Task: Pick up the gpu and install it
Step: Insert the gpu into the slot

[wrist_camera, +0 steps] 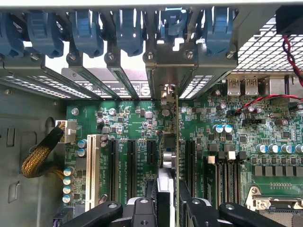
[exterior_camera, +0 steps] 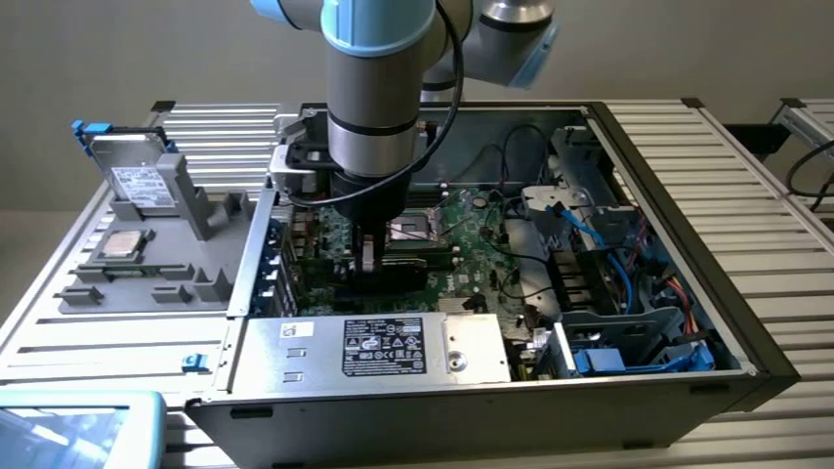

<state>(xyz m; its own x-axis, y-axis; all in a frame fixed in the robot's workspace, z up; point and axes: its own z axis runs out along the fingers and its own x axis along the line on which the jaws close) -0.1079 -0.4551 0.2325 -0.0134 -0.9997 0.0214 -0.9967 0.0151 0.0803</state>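
While the gpu (wrist_camera: 176, 142) stands edge-on over a motherboard (wrist_camera: 137, 127) slot, its bracket at the rear slot openings, the gripper (wrist_camera: 169, 198) is clamped on its upper edge. Pressing well, I'd say, means keeping the card upright and pushing straight down.

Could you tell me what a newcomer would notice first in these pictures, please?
The grey and blue arm reaching down into the open computer case, its tool holding the gpu edge-on over the green motherboard. On the grey tray at the exterior view's left stands a silver drive.
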